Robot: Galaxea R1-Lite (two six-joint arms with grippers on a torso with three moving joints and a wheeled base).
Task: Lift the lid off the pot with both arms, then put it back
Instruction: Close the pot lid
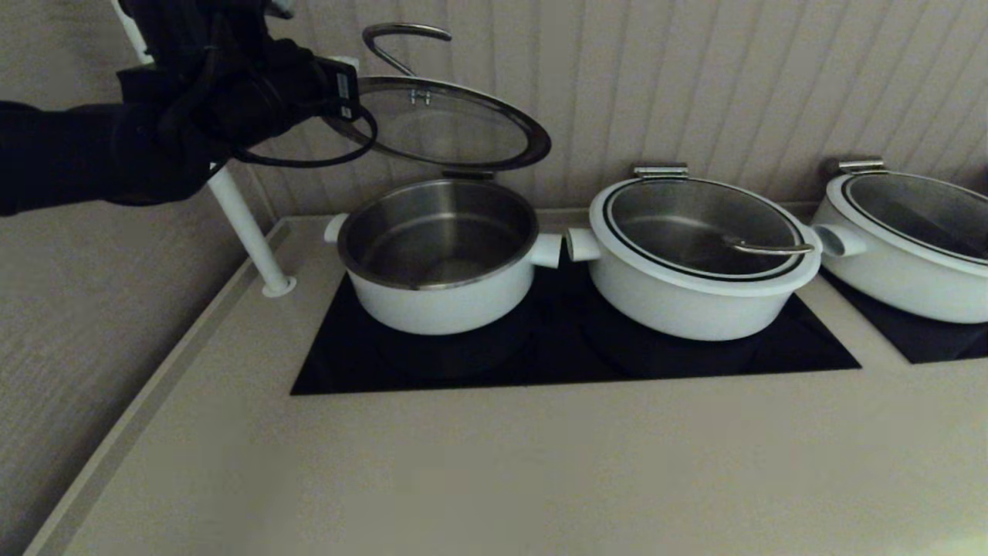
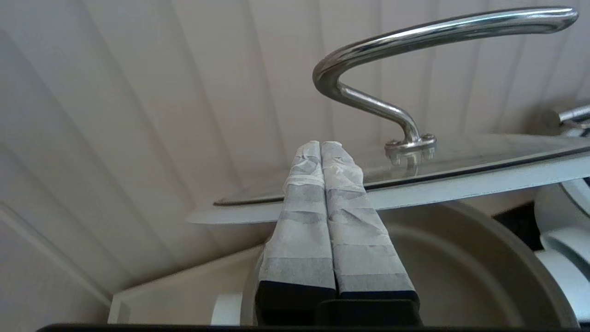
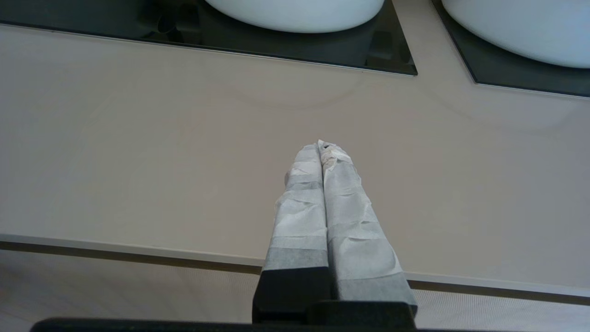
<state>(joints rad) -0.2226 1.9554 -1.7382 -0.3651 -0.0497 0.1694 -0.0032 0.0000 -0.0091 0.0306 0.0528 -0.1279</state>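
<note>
The lid (image 1: 448, 127) hangs tilted above the open pot (image 1: 440, 301), its near edge raised and its far edge low by the pot's back rim. Its looped steel handle (image 1: 401, 35) points up toward the wall. My left arm (image 1: 193, 100) reaches in from the left at the lid's left edge. In the left wrist view my left gripper (image 2: 321, 146) is shut with nothing between its fingers, and the fingers cross the lid's white ring (image 2: 461, 184). Whether they touch it I cannot tell. My right gripper (image 3: 321, 145) is shut and empty over the counter's front.
Two more white pots with lids on (image 1: 695, 262) (image 1: 911, 239) stand to the right on black cooktops (image 1: 571, 355). A slanted white post (image 1: 247, 224) rises from the counter at the left. The ribbed wall (image 1: 695, 77) is close behind the pots.
</note>
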